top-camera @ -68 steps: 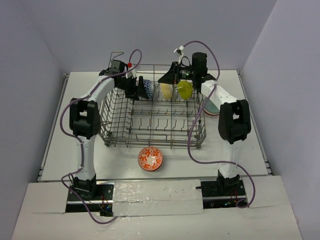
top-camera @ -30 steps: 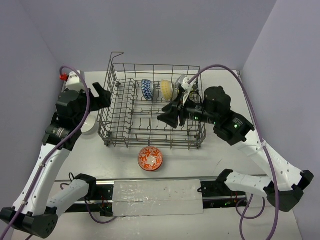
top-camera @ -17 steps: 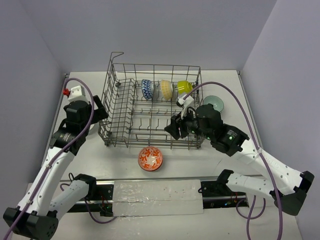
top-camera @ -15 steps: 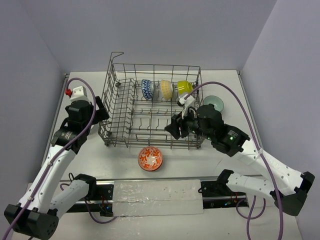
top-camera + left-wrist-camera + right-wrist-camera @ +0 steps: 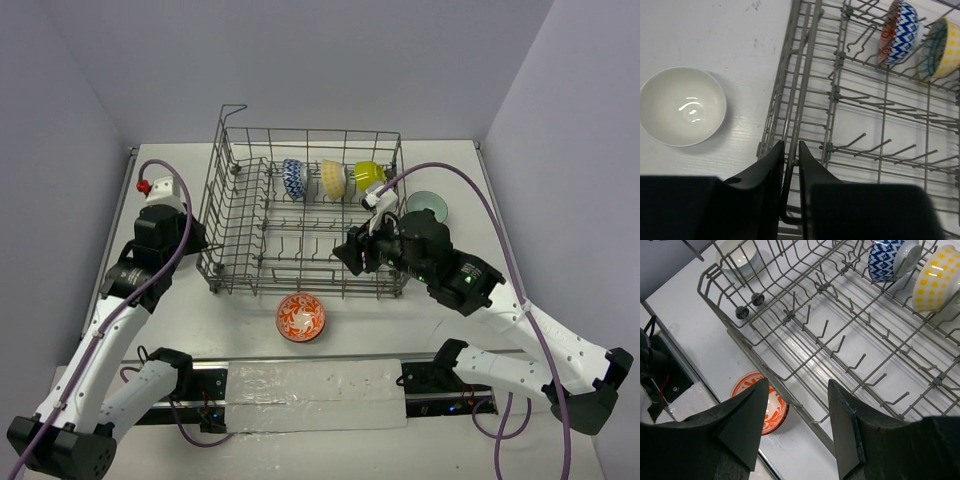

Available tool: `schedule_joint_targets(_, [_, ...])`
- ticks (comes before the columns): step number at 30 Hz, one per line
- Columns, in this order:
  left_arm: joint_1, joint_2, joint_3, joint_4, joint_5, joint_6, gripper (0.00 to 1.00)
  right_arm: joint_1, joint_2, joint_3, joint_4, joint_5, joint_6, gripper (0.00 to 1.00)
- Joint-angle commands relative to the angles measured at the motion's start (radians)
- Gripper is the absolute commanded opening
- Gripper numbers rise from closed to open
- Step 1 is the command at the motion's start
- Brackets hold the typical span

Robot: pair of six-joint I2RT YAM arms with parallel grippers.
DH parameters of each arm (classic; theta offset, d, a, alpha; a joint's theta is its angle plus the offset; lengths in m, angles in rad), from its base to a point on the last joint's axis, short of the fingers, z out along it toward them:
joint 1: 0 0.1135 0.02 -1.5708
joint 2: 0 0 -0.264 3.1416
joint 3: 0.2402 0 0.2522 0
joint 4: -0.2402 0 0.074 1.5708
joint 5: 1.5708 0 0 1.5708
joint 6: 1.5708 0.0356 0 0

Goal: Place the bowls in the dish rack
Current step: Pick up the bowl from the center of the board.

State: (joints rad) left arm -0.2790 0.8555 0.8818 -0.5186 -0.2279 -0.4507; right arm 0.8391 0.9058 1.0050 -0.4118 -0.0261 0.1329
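The grey wire dish rack stands mid-table. In its back row a blue-white bowl, a pale yellow bowl and a lime bowl stand on edge. A red-white bowl lies on the table in front of the rack. A white bowl sits left of the rack, and the top view hides it under my left arm. My left gripper is shut on the rack's left rim wire. My right gripper hangs open and empty over the rack's front edge, above the red-white bowl.
A grey-green bowl rests on the table right of the rack. A raised corner loop stands at the rack's back left. Upright tines fill the rack floor. Purple cables arc off both arms.
My left gripper moved in to the rack's left wall and closed on its rim wire. My right arm drew back from the lime bowl to the rack's front edge.
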Motion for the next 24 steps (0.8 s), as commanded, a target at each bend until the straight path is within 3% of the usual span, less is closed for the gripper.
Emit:
schedule_joint_targets(1, [0.003,-0.019,-0.014,0.023,0.088,0.015,0.12,0.005,-0.004,-0.006,0.028,0.025,0.005,0.59])
schedule_joint_targets(3, [0.003,-0.013,-0.012,0.016,0.113,0.010,0.00,0.005,-0.004,-0.009,0.030,0.025,0.007,0.59])
schedule_joint_targets(24, [0.003,-0.095,-0.063,-0.011,0.170,0.003,0.00,0.005,0.018,-0.016,0.027,0.083,0.002,0.59])
